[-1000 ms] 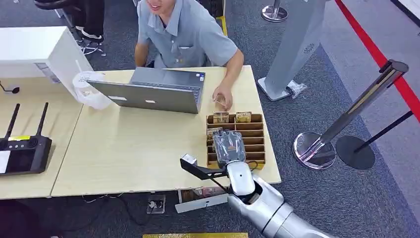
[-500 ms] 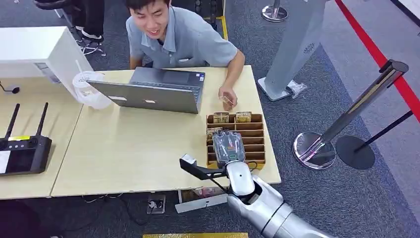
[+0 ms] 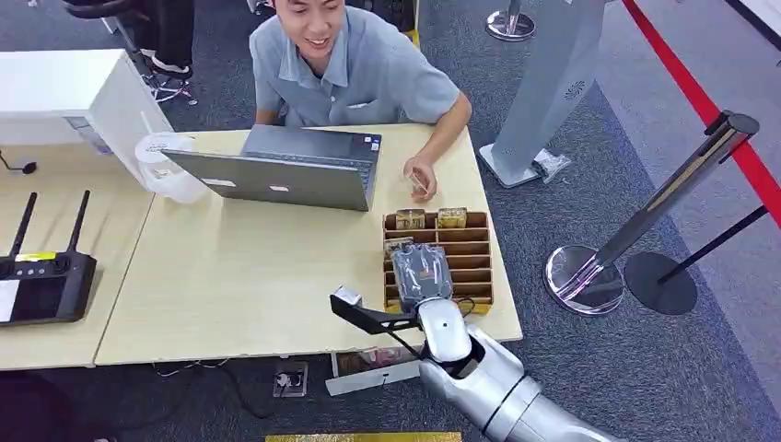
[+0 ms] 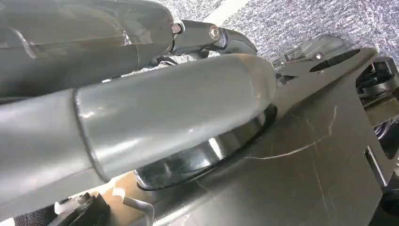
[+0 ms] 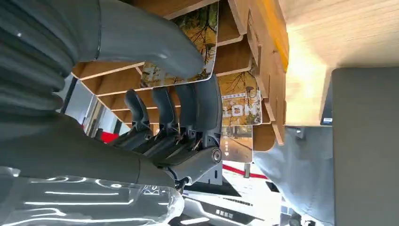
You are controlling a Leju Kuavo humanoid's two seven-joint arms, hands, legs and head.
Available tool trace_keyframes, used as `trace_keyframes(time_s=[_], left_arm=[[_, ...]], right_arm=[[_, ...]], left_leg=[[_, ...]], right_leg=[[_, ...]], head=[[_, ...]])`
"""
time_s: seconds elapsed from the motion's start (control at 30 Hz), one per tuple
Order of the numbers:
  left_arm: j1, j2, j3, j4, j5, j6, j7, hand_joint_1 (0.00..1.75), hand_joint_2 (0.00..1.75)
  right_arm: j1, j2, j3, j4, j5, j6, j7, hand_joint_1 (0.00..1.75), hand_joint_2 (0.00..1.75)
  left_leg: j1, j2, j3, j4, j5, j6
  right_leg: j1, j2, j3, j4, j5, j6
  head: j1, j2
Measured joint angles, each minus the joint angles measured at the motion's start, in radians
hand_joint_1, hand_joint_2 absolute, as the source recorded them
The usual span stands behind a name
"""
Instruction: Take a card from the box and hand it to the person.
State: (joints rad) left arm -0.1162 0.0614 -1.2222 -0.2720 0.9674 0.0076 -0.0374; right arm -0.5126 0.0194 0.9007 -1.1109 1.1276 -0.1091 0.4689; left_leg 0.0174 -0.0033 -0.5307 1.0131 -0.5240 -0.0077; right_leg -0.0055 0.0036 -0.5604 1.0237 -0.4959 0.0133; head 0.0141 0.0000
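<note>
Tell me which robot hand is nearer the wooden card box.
Right. The right hand is over the card box, fingers reaching into its slots. The left hand appears in its wrist view, with no box near.

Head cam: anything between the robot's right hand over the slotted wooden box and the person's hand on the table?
In the head view, the box's far slots lie between the right hand and the person's hand: two upright card stacks in the slotted wooden box, then bare light wooden table.

Silver arm [image 3: 502, 391], grey ribbed hand [image 3: 422, 272], dark fingers [image 5: 188, 110].
</note>
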Motion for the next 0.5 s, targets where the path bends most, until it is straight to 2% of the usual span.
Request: trace_keyframes(time_s=[0.07,0.37,0.5], left_arm=[[0.0,0.0,0.0,0.0,0.0,0.0,0.0,0.0,0.0],[0.0,0.0,0.0,0.0,-0.001,-0.001,0.0,0.0,0.0],[0.001,0.002,0.0,0.0,-0.007,-0.005,0.002,0.0,0.0]], right_arm=[[-0.003,0.002,0.0,0.004,-0.003,0.002,-0.001,1.75,1.75],[-0.027,-0.001,0.006,-0.003,0.009,0.035,0.0,1.75,1.75],[-0.049,-0.031,0.018,-0.069,0.05,0.073,0.003,1.75,1.75]], left_leg=[[0.0,0.0,0.0,0.0,0.0,0.0],[0.0,0.0,0.0,0.0,0.0,0.0],[0.0,0.0,0.0,0.0,0.0,0.0]], right_leg=[[0.0,0.0,0.0,0.0,0.0,0.0],[0.0,0.0,0.0,0.0,0.0,0.0],[0.0,0.0,0.0,0.0,0.0,0.0]], head=[[0.0,0.0],[0.0,0.0],[0.0,0.0]])
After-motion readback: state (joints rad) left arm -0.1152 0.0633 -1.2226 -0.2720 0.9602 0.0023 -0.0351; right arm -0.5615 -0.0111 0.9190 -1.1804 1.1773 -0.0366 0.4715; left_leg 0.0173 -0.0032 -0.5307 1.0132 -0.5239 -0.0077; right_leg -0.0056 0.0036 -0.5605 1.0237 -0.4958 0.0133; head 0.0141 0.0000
